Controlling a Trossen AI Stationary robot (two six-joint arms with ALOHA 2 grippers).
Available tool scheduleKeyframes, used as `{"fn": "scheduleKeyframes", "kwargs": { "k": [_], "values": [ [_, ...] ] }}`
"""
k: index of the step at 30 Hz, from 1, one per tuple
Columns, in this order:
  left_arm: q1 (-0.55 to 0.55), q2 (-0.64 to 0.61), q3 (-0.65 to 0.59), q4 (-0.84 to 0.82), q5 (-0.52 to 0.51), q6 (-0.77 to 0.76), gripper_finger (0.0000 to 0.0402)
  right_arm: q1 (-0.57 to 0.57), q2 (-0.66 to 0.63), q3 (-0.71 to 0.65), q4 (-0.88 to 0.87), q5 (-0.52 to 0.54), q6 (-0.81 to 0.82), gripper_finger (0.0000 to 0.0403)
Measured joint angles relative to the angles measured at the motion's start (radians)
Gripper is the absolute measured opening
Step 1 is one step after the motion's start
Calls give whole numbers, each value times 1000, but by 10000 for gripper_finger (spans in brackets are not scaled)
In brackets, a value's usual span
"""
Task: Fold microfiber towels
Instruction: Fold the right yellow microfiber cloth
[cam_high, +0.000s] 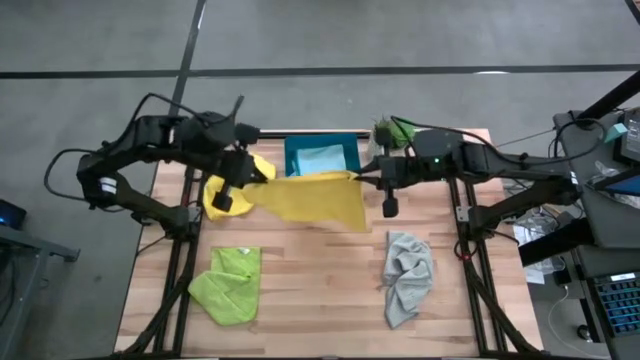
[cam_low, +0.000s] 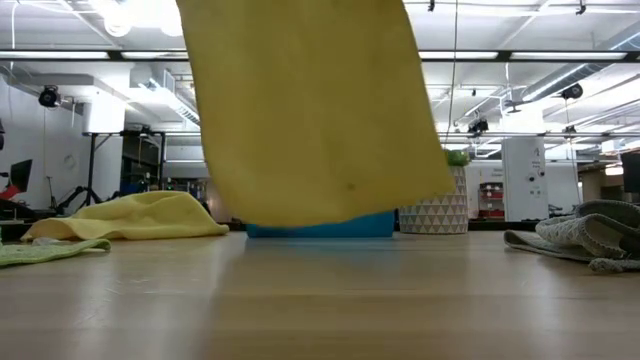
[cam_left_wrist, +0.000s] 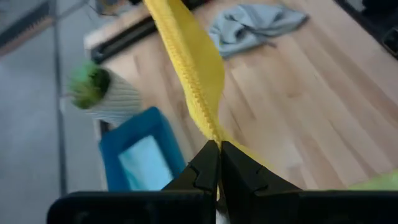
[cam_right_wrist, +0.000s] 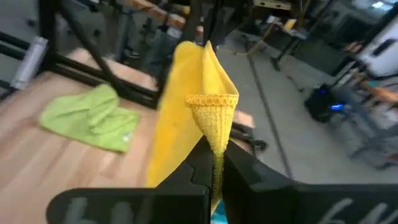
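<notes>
Two towels lay nearest the front edge of the wooden tabletop (cam_high: 320, 290): a lime green towel (cam_high: 230, 285) crumpled at the left and a grey towel (cam_high: 407, 275) bunched at the right, well apart from each other. In the low view the green one showed only as a thin strip at the left edge, and the grey one as a heap at the right.

Farther back, over the middle of the tabletop, a yellow towel (cam_high: 315, 200) hung stretched between both arms, clear of the wood; in the low view its lower edge floated above the surface. The left hand (cam_left_wrist: 217, 163) was clamped on one upper corner of it, fingers pressed together with the cloth edge running up from between them. The right hand (cam_right_wrist: 216, 163) pinched the opposite corner the same way, the hem bunched just above its closed fingers.

Beside the left hand, a second yellow towel (cam_high: 222, 195) lay in a loose heap on the tabletop, partly under that arm.

Behind the hanging towel, at the back edge, sat a teal tray (cam_high: 322, 155) with a light blue towel (cam_high: 322, 158) lying flat inside it. Just beside the tray stood a small potted plant (cam_high: 392, 130) in a patterned white pot.
</notes>
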Motion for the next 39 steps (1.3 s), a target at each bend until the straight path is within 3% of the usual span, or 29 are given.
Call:
{"fn": "scheduleKeyframes", "kwargs": {
  "k": [4,9,13,18,26,30,36,39],
  "values": [
    [1,21,52,-17,-67,25,0,-7,12,35,-27,54,-27,8],
    [-6,24,41,-39,-42,-43,0,2,16,17,-116,42,25,8],
    [-70,25,-48,-23,28,-153,0,46,16,-40,-164,-6,110,8],
    [-221,28,-208,86,39,-297,0,152,19,-149,-161,-59,226,8],
    [-456,30,-504,510,42,-561,0,351,21,-347,-15,-73,491,8],
    [-542,56,-649,784,47,-683,0,437,24,-446,109,-136,643,8],
    [-612,165,-779,1097,76,-814,0,517,83,-570,353,-264,865,8],
    [-621,238,-807,1193,107,-888,0,529,140,-591,388,-303,960,8]
  ]
}}
